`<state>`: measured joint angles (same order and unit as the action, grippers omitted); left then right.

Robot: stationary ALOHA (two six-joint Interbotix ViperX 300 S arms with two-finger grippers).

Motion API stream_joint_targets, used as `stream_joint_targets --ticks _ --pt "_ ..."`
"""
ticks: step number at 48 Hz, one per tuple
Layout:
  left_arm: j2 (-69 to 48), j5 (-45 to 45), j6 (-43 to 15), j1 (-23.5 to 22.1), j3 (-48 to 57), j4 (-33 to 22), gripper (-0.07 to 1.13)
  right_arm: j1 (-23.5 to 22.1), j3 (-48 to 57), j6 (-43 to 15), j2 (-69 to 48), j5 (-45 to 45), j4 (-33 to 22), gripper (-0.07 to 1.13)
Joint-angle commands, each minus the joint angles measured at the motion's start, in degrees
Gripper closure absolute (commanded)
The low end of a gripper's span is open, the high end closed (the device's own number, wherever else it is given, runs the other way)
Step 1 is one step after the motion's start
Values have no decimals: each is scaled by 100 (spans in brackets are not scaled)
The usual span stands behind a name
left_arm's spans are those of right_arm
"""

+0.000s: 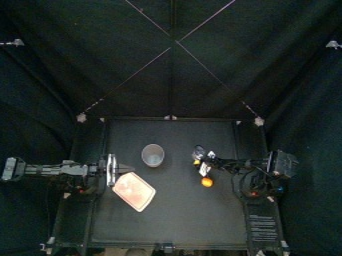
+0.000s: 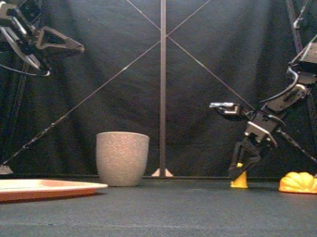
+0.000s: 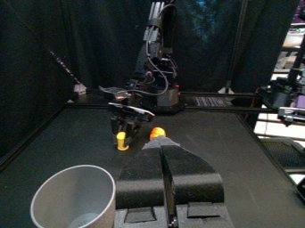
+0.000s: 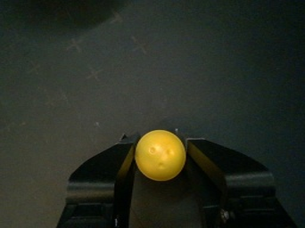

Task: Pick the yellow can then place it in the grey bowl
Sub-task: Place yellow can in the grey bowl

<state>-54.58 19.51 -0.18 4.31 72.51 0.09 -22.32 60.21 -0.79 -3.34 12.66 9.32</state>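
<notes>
A black bench point(image 1: 174, 222) seen from above fills the lower half of the frame, with dark curtains on every other side.

The right pincer point(image 2: 244, 165) reaches in from the right edge and is clamped on the yellow can point(image 2: 240, 179). In the right wrist view, the can's round top sits squarely between the two jaws. In the front view, the can is at the lower right, upright, with its base at the bench surface. Whether it rests there or is just lifted cannot be told.

The grey bowl point(image 2: 122, 158), a tall speckled cup, stands left of centre with its mouth open. Bare bench lies between it and the can.

A small orange toy point(image 2: 297, 181) lies at the far lower right of the front view, near the can but apart from it.

The pink plate point(image 1: 134, 190) lies flat at the lower left of the bench, near the left edge and in front of the bowl.

The left pincer point(image 3: 166, 150) hangs high at the left side with its jaws pressed together on nothing. The bowl is just to the left of it in the left wrist view.

The front strip of the bench is bare.
</notes>
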Motion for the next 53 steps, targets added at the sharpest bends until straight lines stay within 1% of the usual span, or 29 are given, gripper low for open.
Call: stream_joint_targets --ticks 1,10,21,28,37,45,48,53 --pt "26 53 -9 9 -79 -9 101 35 -193 0 -53 18 9 29" --pt "26 53 -9 9 -70 -9 101 123 -299 9 -141 -158 -26 32" --pt "26 53 -9 9 -70 -9 101 176 -404 0 -264 -299 9 43" --pt "26 53 -9 9 -79 -9 101 360 -914 9 -545 -325 -26 44" --pt "26 53 -9 9 -88 -18 101 571 -1942 44 -633 -272 -167 44" --pt "26 53 -9 9 -79 -18 101 659 -2681 26 -193 -79 -369 44" --pt "26 53 -9 9 -70 -18 101 729 -2892 97 44 44 -431 44" --pt "26 53 -9 18 -44 -18 101 773 -3270 26 536 343 -606 44"
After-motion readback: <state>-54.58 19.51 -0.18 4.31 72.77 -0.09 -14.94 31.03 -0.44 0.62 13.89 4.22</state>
